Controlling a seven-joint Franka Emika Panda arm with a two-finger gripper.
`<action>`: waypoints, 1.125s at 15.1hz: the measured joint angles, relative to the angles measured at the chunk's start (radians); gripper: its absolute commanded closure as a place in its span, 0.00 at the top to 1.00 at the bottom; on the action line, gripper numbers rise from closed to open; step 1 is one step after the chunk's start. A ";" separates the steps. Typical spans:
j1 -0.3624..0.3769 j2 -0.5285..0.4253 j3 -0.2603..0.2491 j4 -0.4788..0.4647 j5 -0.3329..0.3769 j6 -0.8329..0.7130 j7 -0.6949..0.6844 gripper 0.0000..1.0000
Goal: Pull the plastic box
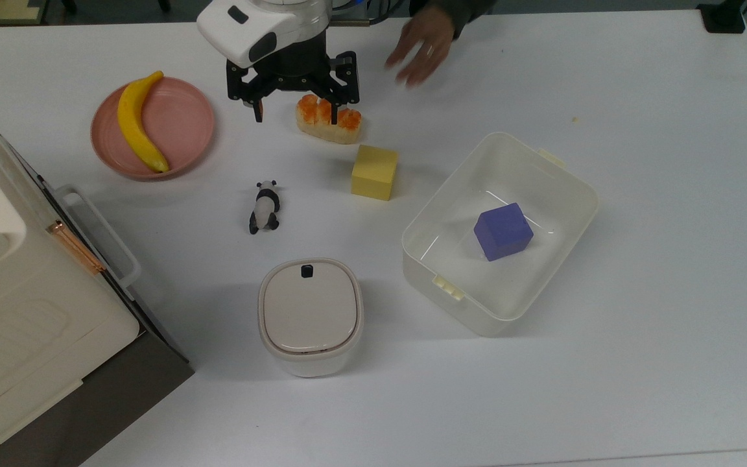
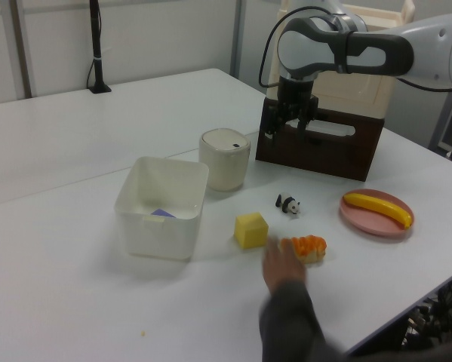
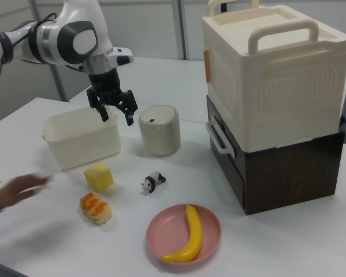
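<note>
- The claw (image 1: 294,109) is hanging with fingers apart, gripping nothing, well apart from the plastic box (image 1: 545,175).
- The top view is revealing a purple block (image 1: 503,231) inside the box.

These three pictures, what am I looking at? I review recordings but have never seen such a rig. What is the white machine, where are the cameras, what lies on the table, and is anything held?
The white machine is a robot arm ending in a black two-finger gripper, open and holding nothing, raised above the table. The top view looks down from overhead; the left view and right view look across the table from different angles.

On the table: the plastic box, a lidless tub with a purple cube inside; a yellow cube; a piece of toy sushi; a panda figure; a pink plate carrying a banana; a lidded canister; and a big cream case stacked on a dark box.

A person's hand reaches in near the sushi.
</note>
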 measured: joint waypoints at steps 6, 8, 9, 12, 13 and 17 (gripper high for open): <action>0.000 0.004 0.003 0.001 0.013 -0.001 0.000 1.00; 0.000 0.004 0.003 0.001 0.014 -0.001 0.000 1.00; 0.000 0.004 0.003 0.001 0.014 -0.001 0.000 1.00; 0.001 0.005 0.011 0.001 0.018 -0.001 0.000 1.00; 0.004 0.005 0.016 0.001 0.028 -0.001 -0.003 1.00; 0.056 0.019 0.021 0.001 0.131 0.000 -0.164 1.00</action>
